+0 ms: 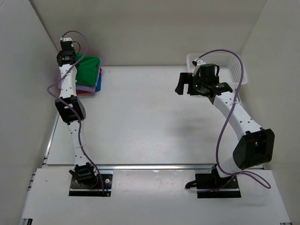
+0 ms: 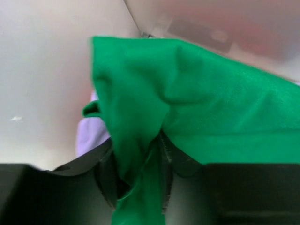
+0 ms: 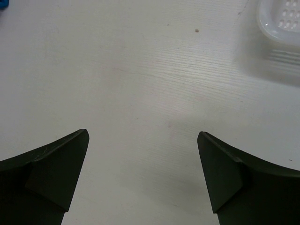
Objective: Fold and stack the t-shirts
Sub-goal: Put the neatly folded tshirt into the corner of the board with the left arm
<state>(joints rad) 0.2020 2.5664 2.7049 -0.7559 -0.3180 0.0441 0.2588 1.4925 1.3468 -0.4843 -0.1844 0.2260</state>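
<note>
The bright green t-shirt (image 1: 89, 67) lies on top of a stack in the far left corner, over lavender (image 1: 87, 87), blue (image 1: 98, 81) and red (image 1: 82, 92) folded shirts. My left gripper (image 1: 74, 58) is over that stack. In the left wrist view it (image 2: 136, 161) is partly open around a fold of the green shirt (image 2: 211, 108), and a bit of the lavender shirt (image 2: 88, 136) shows beneath. My right gripper (image 1: 199, 89) hovers over the bare table at the right. It is wide open and empty in the right wrist view (image 3: 143, 140).
A white plastic mesh basket (image 1: 229, 65) stands at the back right, just beyond the right gripper; its corner shows in the right wrist view (image 3: 281, 23). White walls close in the table at the left, back and right.
</note>
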